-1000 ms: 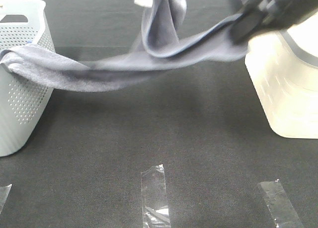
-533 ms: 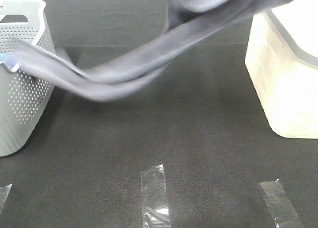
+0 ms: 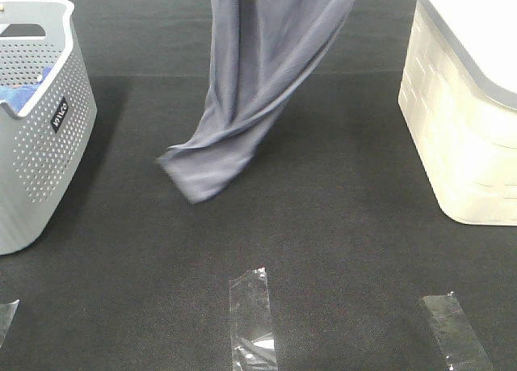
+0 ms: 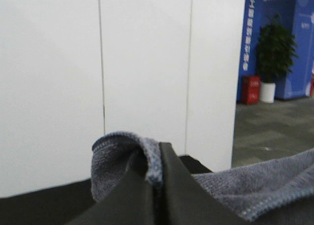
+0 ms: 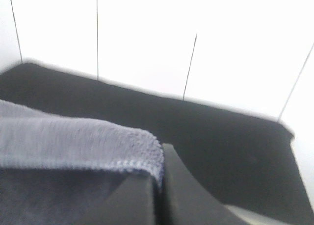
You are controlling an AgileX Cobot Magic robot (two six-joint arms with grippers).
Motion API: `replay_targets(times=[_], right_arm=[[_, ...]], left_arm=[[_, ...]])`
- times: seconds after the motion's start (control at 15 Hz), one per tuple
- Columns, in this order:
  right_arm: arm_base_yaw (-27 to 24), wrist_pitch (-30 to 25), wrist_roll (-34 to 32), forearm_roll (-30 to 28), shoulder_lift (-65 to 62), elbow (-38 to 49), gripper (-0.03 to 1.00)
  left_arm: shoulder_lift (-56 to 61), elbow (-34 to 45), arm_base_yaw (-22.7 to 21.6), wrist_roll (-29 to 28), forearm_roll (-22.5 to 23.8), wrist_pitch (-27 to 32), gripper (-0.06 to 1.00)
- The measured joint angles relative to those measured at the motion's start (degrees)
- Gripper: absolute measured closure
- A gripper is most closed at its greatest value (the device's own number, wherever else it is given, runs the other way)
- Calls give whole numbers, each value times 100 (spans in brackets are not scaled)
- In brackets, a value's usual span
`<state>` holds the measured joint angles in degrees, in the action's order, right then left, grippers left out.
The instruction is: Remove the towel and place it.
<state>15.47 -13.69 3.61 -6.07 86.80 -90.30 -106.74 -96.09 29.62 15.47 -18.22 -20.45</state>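
Note:
The grey-lavender towel [image 3: 258, 80] hangs down from above the top edge of the exterior high view. Its lower end [image 3: 198, 173] trails at or just above the black table, clear of the grey basket [image 3: 36, 145]. Both grippers are out of the exterior high view. In the left wrist view my left gripper [image 4: 158, 186] is shut on a hemmed fold of the towel [image 4: 122, 156]. In the right wrist view my right gripper [image 5: 159, 186] is shut on the towel's stitched edge [image 5: 73, 141].
The grey perforated basket stands at the left with a bright blue cloth [image 3: 20, 92] inside. A cream bin [image 3: 468, 120] with a grey rim stands at the right. Clear tape strips [image 3: 252, 314] lie on the black table near the front edge.
The towel's end has come off the grey basket's rim and swung right. The towel has risen from a sagging span between basket and grippers to a vertical hang.

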Motion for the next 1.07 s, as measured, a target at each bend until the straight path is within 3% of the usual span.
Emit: replay_targets(times=[0.2,0.33,0.47,0.67,0.73,0.8,0.87,0.93,1.07], right_arm=[[0,642,0,-6,0,-143,97],[0,246,0,-6,0,-155,97],[0,-688,0,-6,0,-155,97],[0,-2229,40,40,0,-155,97],[0,-2630,178,149,0,-155,97],[0,-3002,407,378,0,-155,97],[0,-3730,968,922,0,-155,97],[0,-3948,1106,1060,0,-155,97],[0,-4933,1404,1358,0,-155,97]], left_arm=[[160,0,-52,241,166,-688,94],[269,0,-52,453,258,-355,94],[309,0,-57,504,258,968,94],[481,0,-57,493,258,3650,94],[584,0,-57,384,258,4263,94],[710,0,-57,258,258,4727,94],[980,0,-57,46,269,5351,94],[1060,0,-57,17,281,5449,94],[1432,0,-57,-29,670,5821,94]])
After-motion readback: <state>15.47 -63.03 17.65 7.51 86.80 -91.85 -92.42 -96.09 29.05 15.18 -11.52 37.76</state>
